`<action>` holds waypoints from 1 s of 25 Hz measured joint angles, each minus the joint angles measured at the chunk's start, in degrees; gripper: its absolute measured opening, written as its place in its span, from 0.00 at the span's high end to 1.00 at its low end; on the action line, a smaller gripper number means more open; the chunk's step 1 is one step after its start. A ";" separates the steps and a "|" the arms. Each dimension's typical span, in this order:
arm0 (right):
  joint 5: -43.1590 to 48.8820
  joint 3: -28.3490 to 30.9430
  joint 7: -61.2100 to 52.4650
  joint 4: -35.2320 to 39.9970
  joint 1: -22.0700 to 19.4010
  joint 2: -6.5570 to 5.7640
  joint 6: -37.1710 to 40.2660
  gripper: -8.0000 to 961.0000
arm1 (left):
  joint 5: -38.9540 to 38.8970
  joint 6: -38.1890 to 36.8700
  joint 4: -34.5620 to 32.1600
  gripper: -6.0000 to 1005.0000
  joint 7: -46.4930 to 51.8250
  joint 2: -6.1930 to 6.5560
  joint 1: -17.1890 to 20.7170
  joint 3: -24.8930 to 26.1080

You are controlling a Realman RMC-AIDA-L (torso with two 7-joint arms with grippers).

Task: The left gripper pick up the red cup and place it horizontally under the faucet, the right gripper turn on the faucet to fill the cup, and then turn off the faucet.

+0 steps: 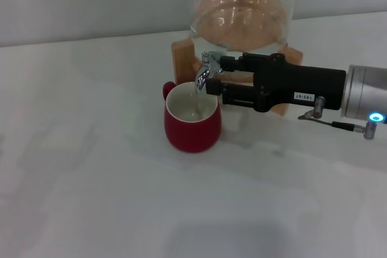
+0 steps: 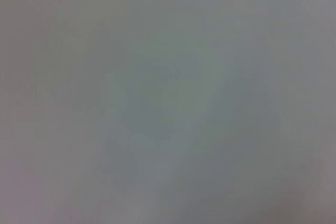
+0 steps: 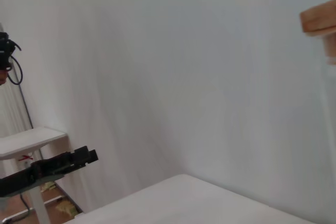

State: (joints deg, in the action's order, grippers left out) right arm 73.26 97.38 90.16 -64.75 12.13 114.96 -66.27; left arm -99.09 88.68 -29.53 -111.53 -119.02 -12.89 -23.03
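- Under the faucet (image 1: 204, 72) stands the red cup (image 1: 192, 124), upright on the white table (image 1: 91, 197), with its small handle (image 1: 167, 90) pointing away from the black arm.
- Water runs from the spout down into the cup, and a little water already shows at the bottom of its cream inside.
- I think the cup is hard and smooth, and it can break if it gets knocked. With water in it, it will be heavier and may spill if it tips.
- A good place to hold it is around its round sides or by the handle, keeping it level.
- At the faucet, the right gripper (image 1: 213, 75) reaches in from the side, and its two black fingers are apart at the lever part of the faucet.
- Behind the faucet is the clear glass jar (image 1: 242, 16) in its wooden stand (image 1: 181, 58).
- Nowhere near the cup is the left gripper (image 3: 86, 157). It shows only far off in the right wrist view, and I cannot tell how its fingers are set.
- My guess is the filling is partway done, and turning the faucet off comes next.
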 joint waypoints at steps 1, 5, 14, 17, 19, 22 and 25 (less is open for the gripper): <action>-0.01 -0.09 0.00 -0.09 0.00 0.00 -0.03 0.34 | -0.01 0.00 0.00 0.28 0.00 0.00 0.01 0.00; -0.07 -0.16 0.02 -0.19 -0.04 0.00 -0.12 0.34 | -0.05 0.00 -0.01 0.28 0.00 0.02 0.05 0.00; -0.74 1.00 0.02 -0.42 -0.81 -0.02 -1.30 0.34 | -0.06 -0.02 -0.01 0.28 0.00 -0.04 0.11 0.00; -0.96 2.52 -0.12 -1.17 -1.81 -0.10 -3.61 0.34 | -0.06 -0.06 -0.01 0.28 0.00 -0.06 0.20 0.00; -1.06 3.17 -0.30 -2.02 -2.73 -0.14 -4.47 0.34 | -0.06 -0.10 -0.01 0.28 0.00 -0.05 0.22 0.00; -1.10 3.63 -1.02 -4.52 -5.11 -0.17 -4.69 0.34 | -0.17 -0.16 -0.31 0.28 0.00 0.00 0.28 0.00; -0.50 3.95 -2.62 -9.24 -8.59 -0.24 -4.73 0.34 | -0.79 -0.53 -0.47 0.28 0.00 0.02 0.46 0.00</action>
State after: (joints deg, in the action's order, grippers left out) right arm 72.76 101.33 87.53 -73.99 3.54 114.72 -71.00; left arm -99.88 88.15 -30.00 -111.53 -119.00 -12.42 -23.03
